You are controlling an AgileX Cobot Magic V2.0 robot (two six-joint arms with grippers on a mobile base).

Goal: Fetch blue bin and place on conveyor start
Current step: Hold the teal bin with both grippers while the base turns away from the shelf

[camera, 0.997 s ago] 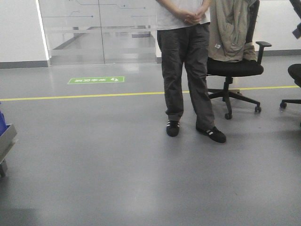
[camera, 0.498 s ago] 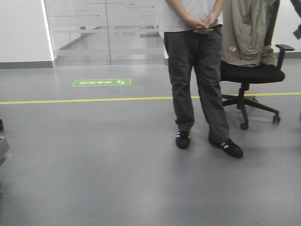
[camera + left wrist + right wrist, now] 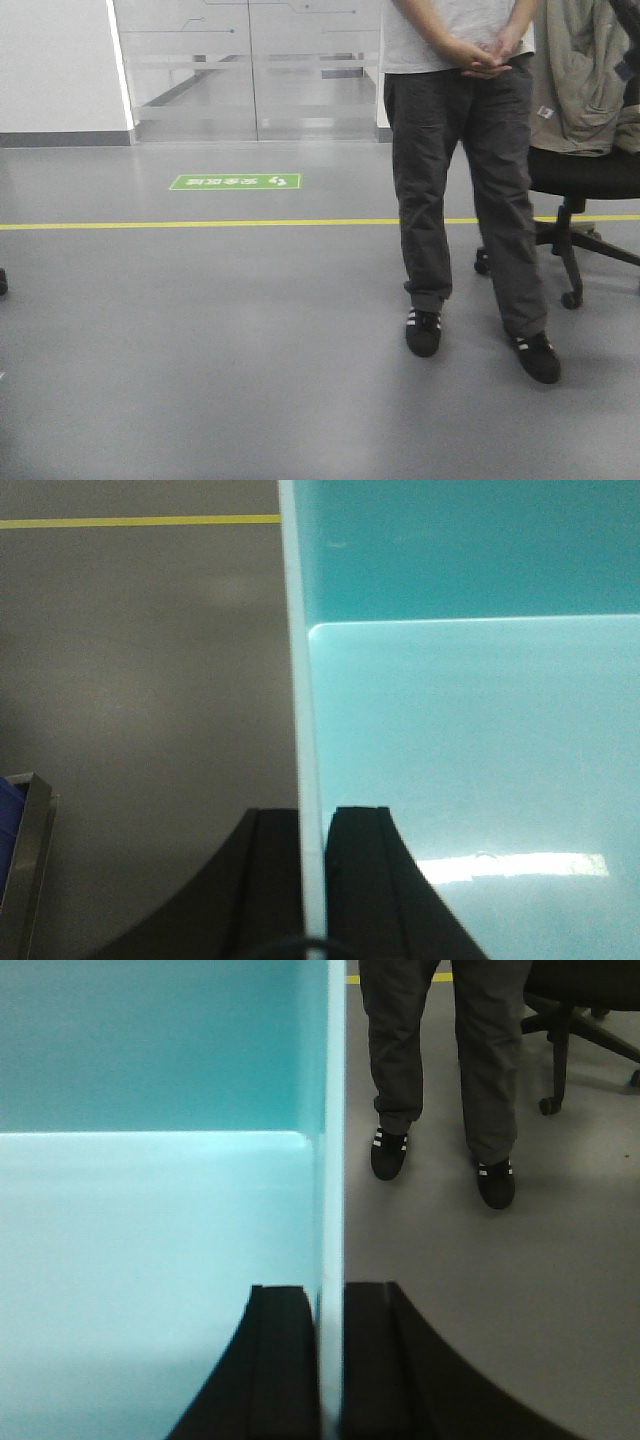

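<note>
My front camera looks low across the floor (image 3: 200, 380) toward a standing person (image 3: 465, 180), whom my right wrist view shares, while both wrist cameras sit tight against the blue bin (image 3: 470, 760).

We have the bin (image 3: 470, 760) between our arms, the left pincer (image 3: 315, 818) astride its left wall and the right pincer (image 3: 330, 1295) astride its right wall, while ahead to the right a person (image 3: 465, 190) stands on the floor (image 3: 200, 380) before a chair (image 3: 590, 170).
</note>
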